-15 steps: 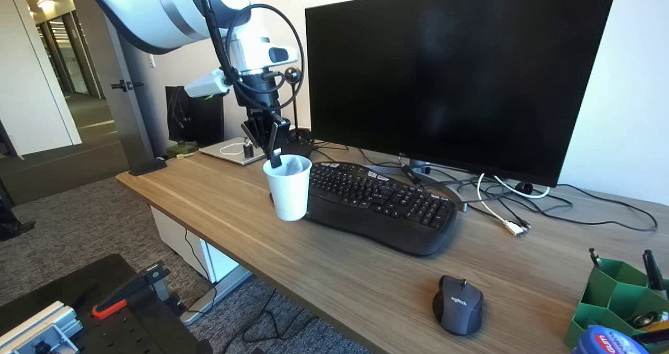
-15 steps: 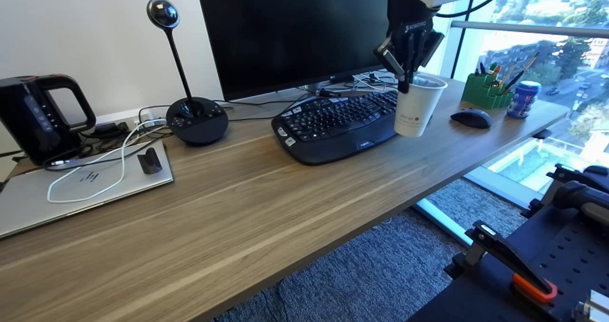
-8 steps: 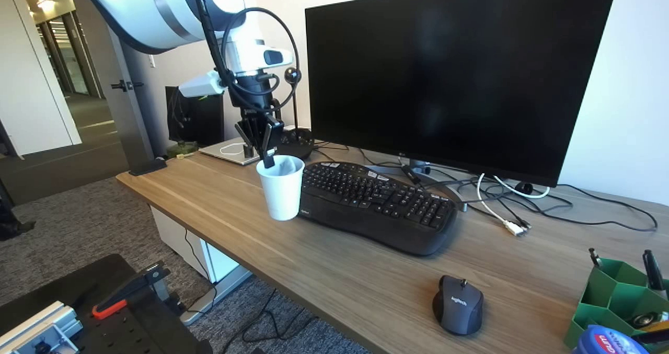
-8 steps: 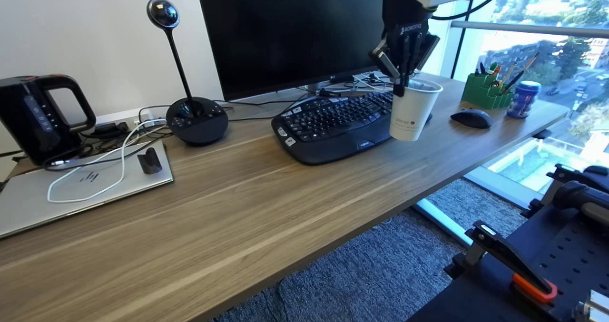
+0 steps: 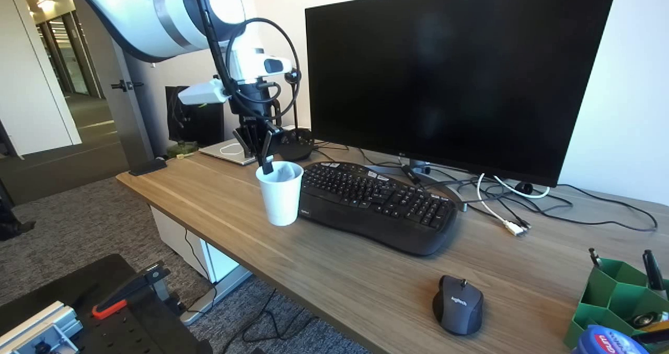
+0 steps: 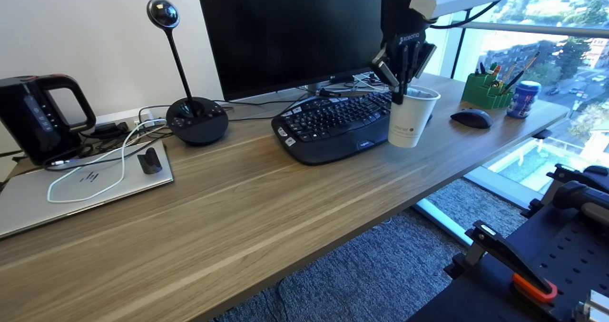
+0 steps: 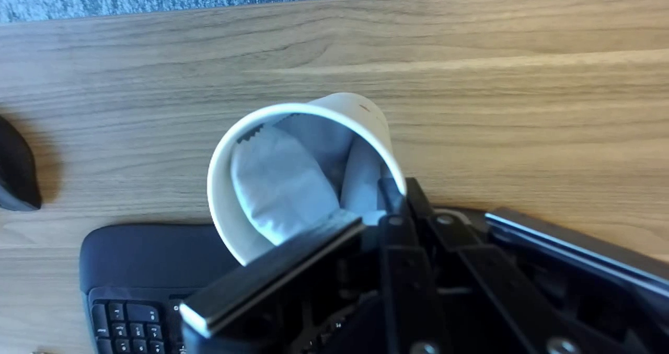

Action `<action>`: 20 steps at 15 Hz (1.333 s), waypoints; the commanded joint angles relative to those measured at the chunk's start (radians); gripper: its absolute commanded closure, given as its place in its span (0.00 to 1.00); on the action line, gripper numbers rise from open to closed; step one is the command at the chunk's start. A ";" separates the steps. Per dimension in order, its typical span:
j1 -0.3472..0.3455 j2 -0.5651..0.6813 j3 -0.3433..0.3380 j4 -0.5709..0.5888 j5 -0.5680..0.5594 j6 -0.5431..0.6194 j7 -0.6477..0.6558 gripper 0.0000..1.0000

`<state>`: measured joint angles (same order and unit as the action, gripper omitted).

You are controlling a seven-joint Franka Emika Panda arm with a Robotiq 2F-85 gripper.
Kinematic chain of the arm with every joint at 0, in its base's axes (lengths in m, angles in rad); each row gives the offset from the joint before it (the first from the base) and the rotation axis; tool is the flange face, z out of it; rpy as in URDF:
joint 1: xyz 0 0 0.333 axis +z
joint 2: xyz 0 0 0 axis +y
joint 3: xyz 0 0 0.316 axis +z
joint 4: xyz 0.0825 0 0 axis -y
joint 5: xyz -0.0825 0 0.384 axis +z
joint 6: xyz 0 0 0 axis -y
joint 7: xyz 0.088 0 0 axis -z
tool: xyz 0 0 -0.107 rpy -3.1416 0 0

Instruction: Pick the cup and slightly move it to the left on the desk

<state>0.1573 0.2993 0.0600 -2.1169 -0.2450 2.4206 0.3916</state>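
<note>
The white cup (image 5: 280, 202) is upright or slightly tilted beside the front edge of the keyboard, over the wood-grain desk (image 5: 334, 270). It also shows in an exterior view (image 6: 410, 122) and in the wrist view (image 7: 361, 112), with pale crumpled wrappers inside. My gripper (image 5: 267, 167) is shut on the cup's rim, with one finger inside the wall and one outside, as the wrist view (image 7: 405, 193) shows. The fingertips also show in an exterior view (image 6: 398, 96). The cup's base is clear of the desk (image 6: 247, 203), a little way above it.
A black keyboard (image 5: 376, 207) lies right beside the cup, before a large monitor (image 5: 454, 82). A mouse (image 5: 458, 305) and a green pen holder (image 5: 609, 294) stand further along. A speaker with a stalk (image 6: 197, 122), a laptop (image 6: 100, 177) and a kettle (image 6: 40, 117) are at the other end.
The gripper has moved a little left with the cup in both exterior views, then lowered it. The cup stays gripped by its rim throughout.
</note>
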 commanded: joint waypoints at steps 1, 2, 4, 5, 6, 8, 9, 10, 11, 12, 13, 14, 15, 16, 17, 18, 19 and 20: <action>0.009 0.008 -0.005 -0.008 0.015 0.040 -0.048 0.99; 0.010 0.013 -0.007 -0.008 0.012 0.044 -0.052 0.99; 0.011 0.020 -0.009 -0.009 0.009 0.042 -0.061 0.99; 0.012 0.023 -0.010 -0.011 0.007 0.042 -0.065 0.99; 0.014 0.026 -0.012 -0.013 0.002 0.044 -0.067 0.99; 0.016 0.032 -0.014 -0.018 -0.006 0.045 -0.072 0.99; 0.017 0.034 -0.015 -0.022 -0.011 0.046 -0.072 0.99; 0.018 0.036 -0.016 -0.024 -0.012 0.044 -0.074 0.99; 0.018 0.038 -0.016 -0.026 -0.014 0.044 -0.076 0.99; 0.019 0.041 -0.017 -0.027 -0.014 0.043 -0.079 0.99; 0.019 0.043 -0.017 -0.029 -0.017 0.042 -0.082 0.99; 0.021 0.045 -0.018 -0.031 -0.020 0.043 -0.085 0.99; 0.021 0.047 -0.019 -0.034 -0.022 0.043 -0.087 0.99; 0.021 0.049 -0.019 -0.035 -0.023 0.042 -0.089 0.99; 0.022 0.051 -0.019 -0.035 -0.022 0.041 -0.090 0.99; 0.021 0.052 -0.018 -0.034 -0.019 0.038 -0.094 0.99; 0.020 0.054 -0.017 -0.033 -0.015 0.034 -0.099 0.99; 0.020 0.055 -0.017 -0.033 -0.015 0.034 -0.101 0.99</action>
<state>0.1612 0.3513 0.0586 -2.1483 -0.2530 2.4370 0.3069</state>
